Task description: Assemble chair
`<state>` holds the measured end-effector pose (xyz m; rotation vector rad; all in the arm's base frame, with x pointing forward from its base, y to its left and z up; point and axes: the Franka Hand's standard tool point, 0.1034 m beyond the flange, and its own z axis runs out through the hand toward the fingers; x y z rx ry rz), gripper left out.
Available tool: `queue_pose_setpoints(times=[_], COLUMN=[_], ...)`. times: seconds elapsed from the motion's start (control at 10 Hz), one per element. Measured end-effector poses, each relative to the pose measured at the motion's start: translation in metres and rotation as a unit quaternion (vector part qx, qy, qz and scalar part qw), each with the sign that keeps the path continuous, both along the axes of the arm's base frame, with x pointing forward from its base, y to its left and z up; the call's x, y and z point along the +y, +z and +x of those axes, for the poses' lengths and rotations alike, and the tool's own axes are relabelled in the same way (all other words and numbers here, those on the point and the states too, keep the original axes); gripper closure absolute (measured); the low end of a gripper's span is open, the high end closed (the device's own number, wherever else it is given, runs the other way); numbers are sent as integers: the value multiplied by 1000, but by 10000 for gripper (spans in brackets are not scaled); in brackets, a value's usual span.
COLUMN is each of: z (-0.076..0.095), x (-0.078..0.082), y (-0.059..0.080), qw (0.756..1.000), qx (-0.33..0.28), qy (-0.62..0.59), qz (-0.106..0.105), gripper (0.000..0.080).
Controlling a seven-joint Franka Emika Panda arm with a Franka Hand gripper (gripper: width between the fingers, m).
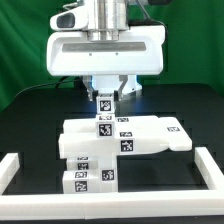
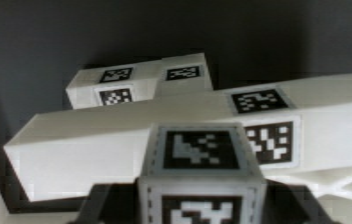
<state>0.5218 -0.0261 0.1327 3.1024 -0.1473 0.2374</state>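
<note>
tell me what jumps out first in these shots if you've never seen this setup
The big white robot body fills the upper middle of the exterior view. Its hand hangs just below, closed on a small tagged white block. Under it, chunky white tagged chair parts lie on the dark table, with white border rails around them.
</note>
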Motion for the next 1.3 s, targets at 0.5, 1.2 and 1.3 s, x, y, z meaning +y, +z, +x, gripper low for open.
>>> queue_pose_setpoints(times=[0.5,1.2,1.3], z=[5,5,5], x=[-2,-5,-5], y=[0,-6,-6], qw=[1000,1000,1000], qx=[-12,-14,-14], qy=[0,0,0], qz=[-7,-13,-13], gripper=[517,517,517])
